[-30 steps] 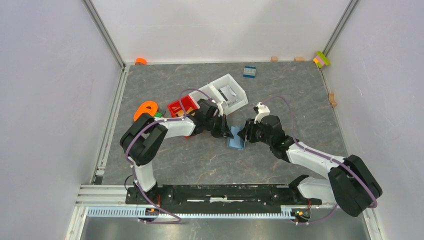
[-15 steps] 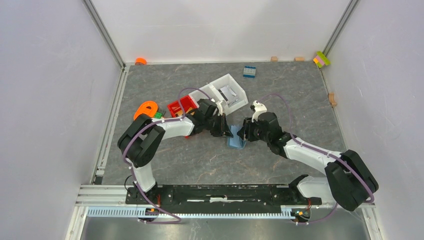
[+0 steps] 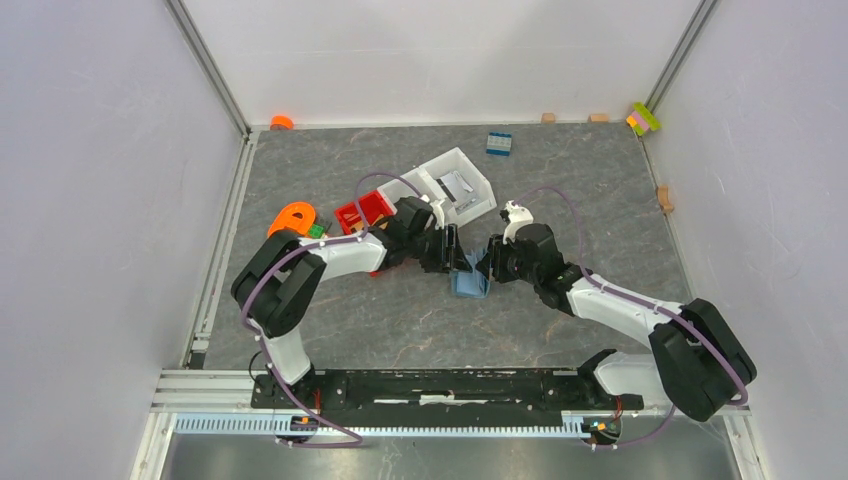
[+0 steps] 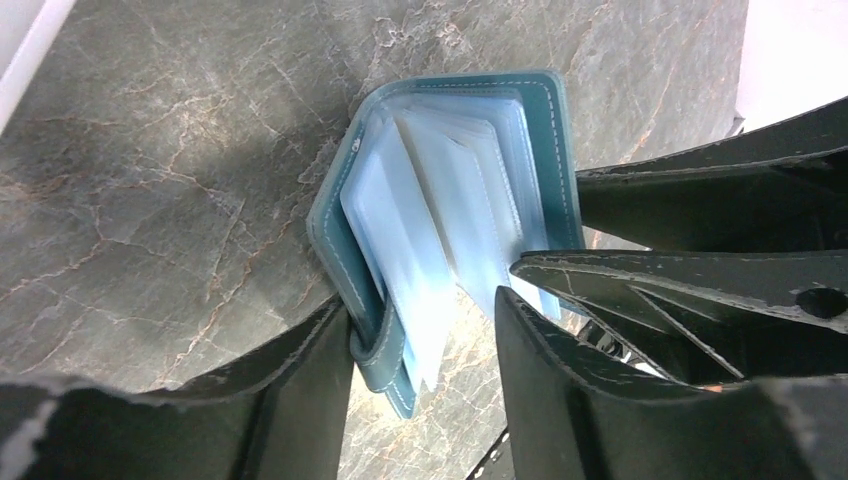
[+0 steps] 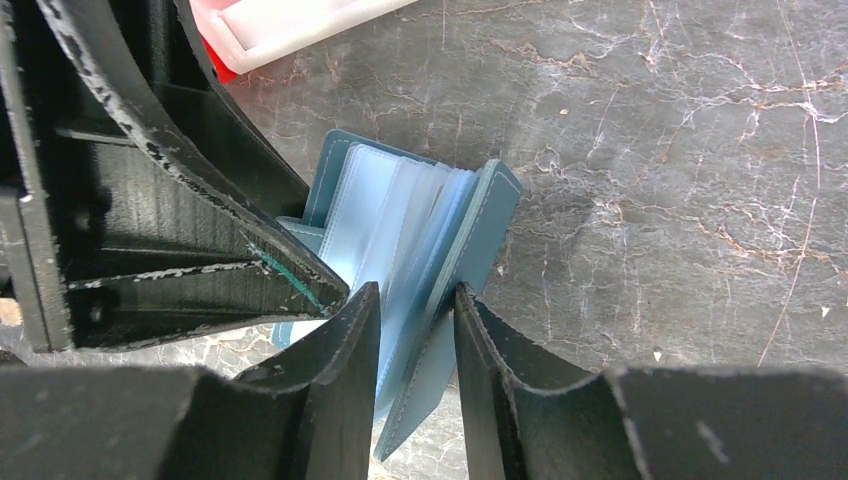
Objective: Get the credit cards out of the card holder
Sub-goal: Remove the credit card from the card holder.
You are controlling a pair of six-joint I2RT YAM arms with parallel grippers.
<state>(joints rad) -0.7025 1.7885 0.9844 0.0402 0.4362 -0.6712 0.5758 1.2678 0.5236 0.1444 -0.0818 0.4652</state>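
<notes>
We spread the card holder: right gripper pinching a cover, left gripper half-wide; next, probably expose a credit card.

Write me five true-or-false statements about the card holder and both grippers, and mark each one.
The card holder lies open, clear sleeves fanned. True.
A tan card lies loose beside it. False: no card shows on the table.
The right gripper pinches one teal cover. True.
The left gripper is clamped shut. False: its jaws stand open.
The card holder sits inside a container. False: it is outside the white bin, between the grippers.
</notes>
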